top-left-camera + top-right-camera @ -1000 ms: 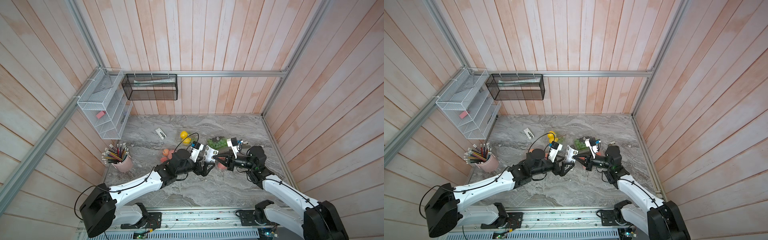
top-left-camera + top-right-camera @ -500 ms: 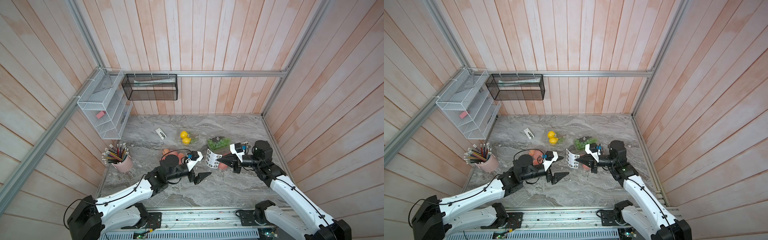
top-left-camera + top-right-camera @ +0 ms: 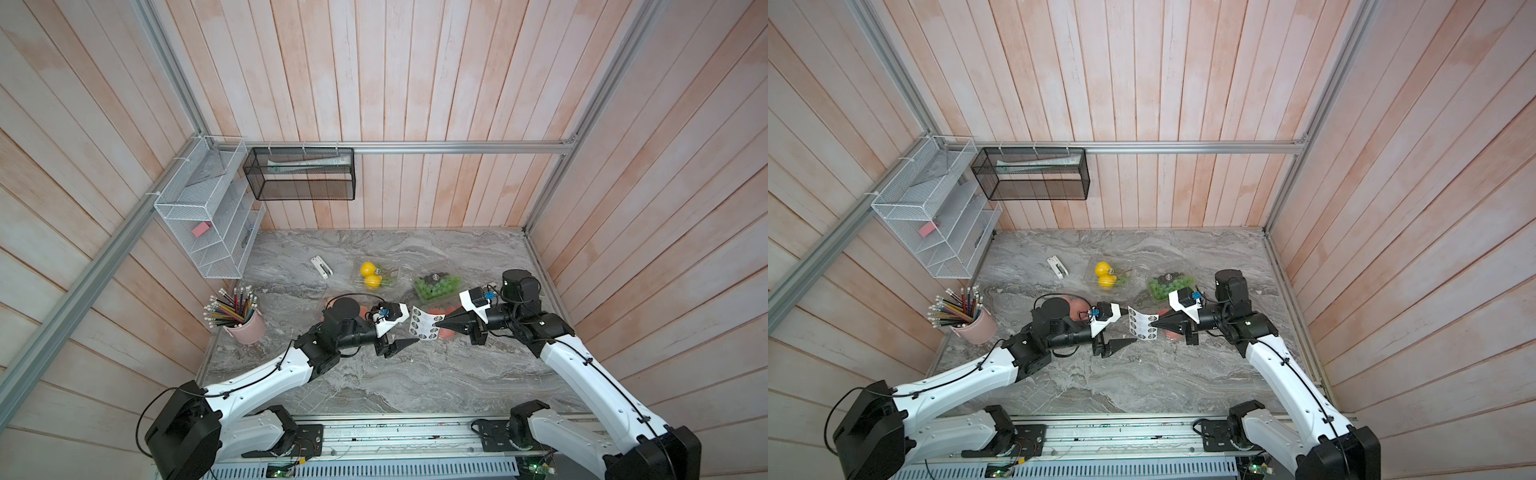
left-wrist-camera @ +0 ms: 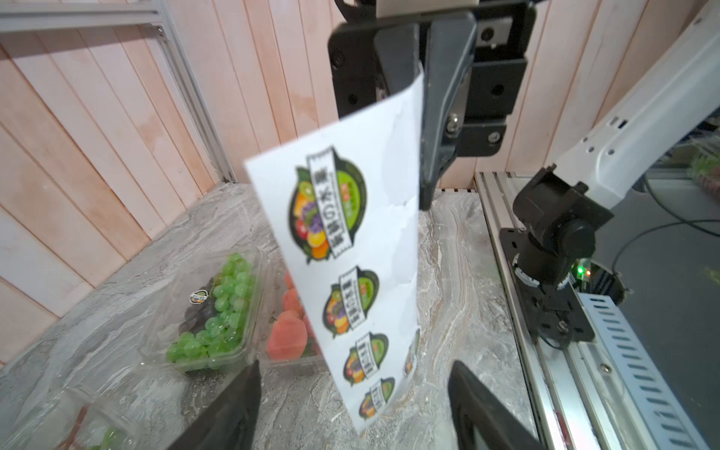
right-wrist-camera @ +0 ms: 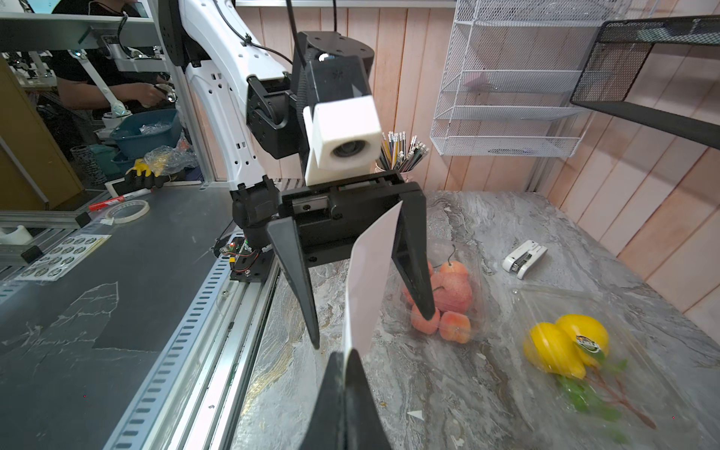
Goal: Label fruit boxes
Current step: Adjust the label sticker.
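The grey marble table [image 3: 415,374] carries the fruit boxes at its middle: the yellow-fruit box [image 3: 372,274], the grape box [image 3: 436,286], one red-fruit box [image 5: 448,296] under my left arm and another [image 4: 288,339] behind the sticker sheet [image 3: 424,326]. My right gripper [image 3: 438,328] pinches that sheet by one edge, holding it upright with the printed face towards the left gripper [image 3: 1128,325]. The left fingers stand spread either side of the free end, I'd judge to take hold of the sheet.

Marble table [image 3: 415,374], 4 fruit boxes [image 3: 437,285]
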